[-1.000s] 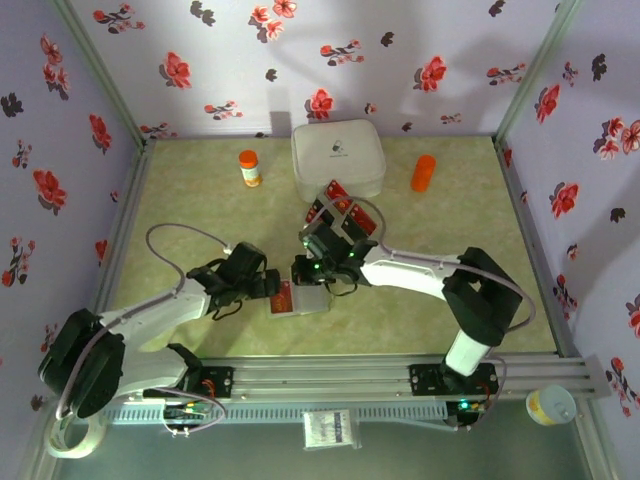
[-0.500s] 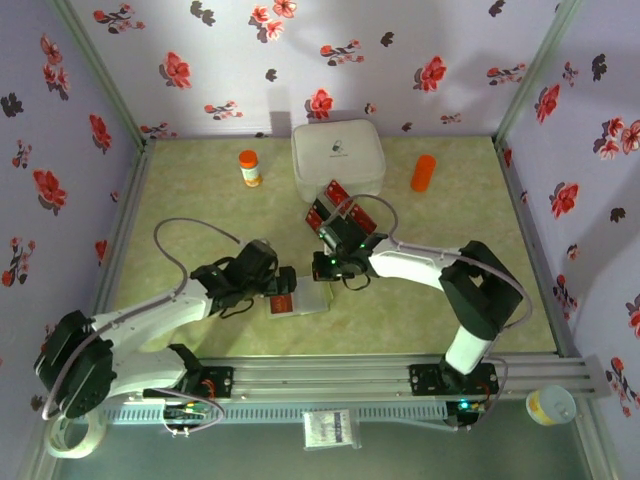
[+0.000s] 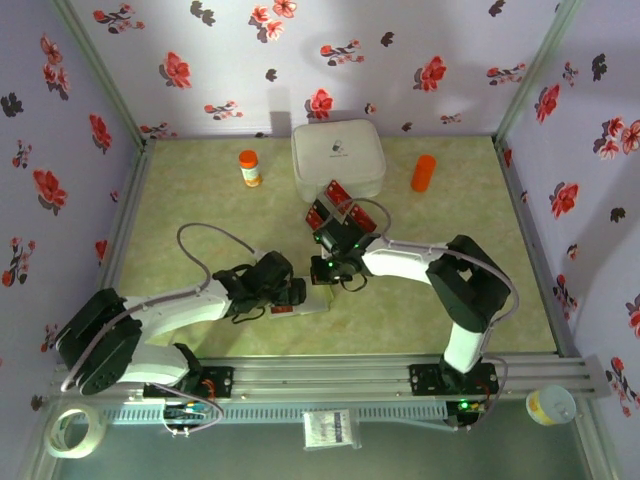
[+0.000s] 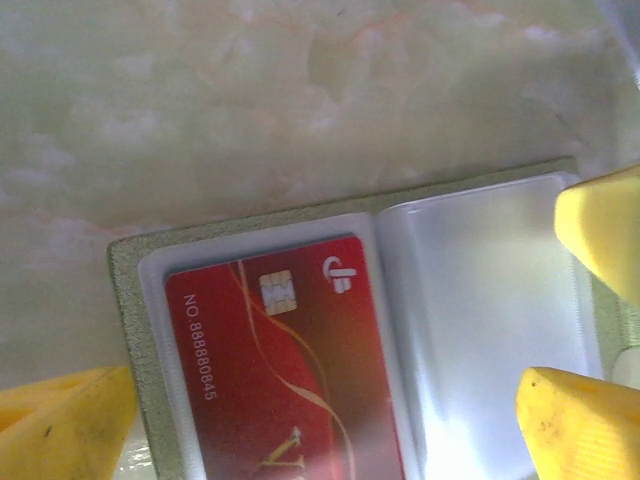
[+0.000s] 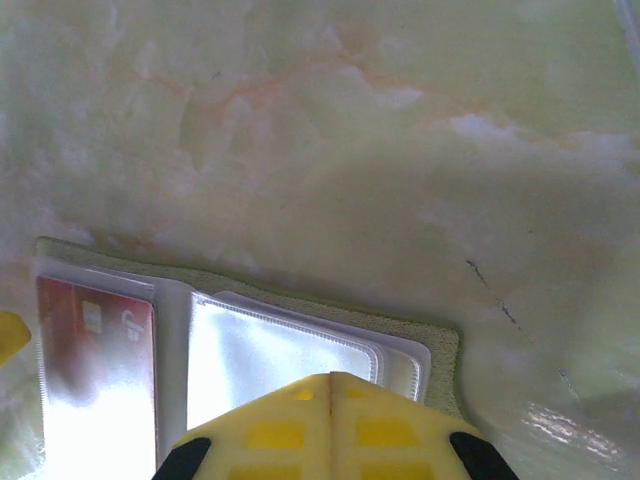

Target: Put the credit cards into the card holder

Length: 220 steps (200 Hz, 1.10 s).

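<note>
The card holder (image 3: pixel 313 298) lies open on the table, olive edge (image 4: pixel 125 290) around clear sleeves (image 5: pixel 270 350). One red credit card (image 4: pixel 290 390) with a chip sits in its left sleeve; the right sleeve (image 4: pixel 480 300) looks bare. My left gripper (image 4: pixel 320 430) is open, its yellow fingertips (image 4: pixel 65 425) straddling the holder close above it. My right gripper (image 5: pixel 330 400) is shut, its tips over the holder's right sleeve, nothing between them. Several more credit cards (image 3: pixel 335 203), red and dark, lie beside the white case.
A large white rounded case (image 3: pixel 338 158) stands at the back. An orange-capped bottle (image 3: pixel 249 167) is to its left and an orange cylinder (image 3: pixel 423 172) to its right. Both arms (image 3: pixel 400 262) meet over the holder near the table's middle front.
My left gripper has moved right and now sits over the open holder. The right gripper has shifted slightly right, staying shut at the holder's far side.
</note>
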Each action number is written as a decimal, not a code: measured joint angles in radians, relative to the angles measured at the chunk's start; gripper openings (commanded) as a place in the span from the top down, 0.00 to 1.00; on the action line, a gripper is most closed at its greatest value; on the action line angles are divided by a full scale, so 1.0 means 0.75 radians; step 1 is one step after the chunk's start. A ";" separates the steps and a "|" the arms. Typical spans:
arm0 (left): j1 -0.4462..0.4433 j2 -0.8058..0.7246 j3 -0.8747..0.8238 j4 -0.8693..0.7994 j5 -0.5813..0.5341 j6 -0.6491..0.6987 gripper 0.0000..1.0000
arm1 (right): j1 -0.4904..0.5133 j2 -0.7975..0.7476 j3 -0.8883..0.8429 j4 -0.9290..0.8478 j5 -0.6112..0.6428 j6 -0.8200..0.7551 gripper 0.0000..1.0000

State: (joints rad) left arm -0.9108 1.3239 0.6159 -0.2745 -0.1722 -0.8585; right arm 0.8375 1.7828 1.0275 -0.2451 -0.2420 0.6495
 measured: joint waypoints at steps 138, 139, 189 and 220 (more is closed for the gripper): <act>-0.002 0.009 -0.075 0.112 -0.001 0.004 0.00 | 0.042 0.062 -0.034 0.193 -0.073 0.123 0.97; -0.002 0.009 -0.076 0.113 -0.001 0.005 0.00 | 0.042 0.062 -0.035 0.195 -0.073 0.123 0.97; -0.003 0.023 -0.085 0.128 -0.014 0.009 0.03 | 0.042 0.062 -0.040 0.218 -0.078 0.134 0.97; -0.008 0.005 -0.101 0.140 -0.020 0.009 0.01 | 0.042 0.062 -0.044 0.225 -0.082 0.148 0.97</act>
State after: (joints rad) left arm -0.9165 1.3273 0.5404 -0.1692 -0.1871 -0.8516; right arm 0.8692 1.8294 0.9947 -0.0761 -0.3038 0.7605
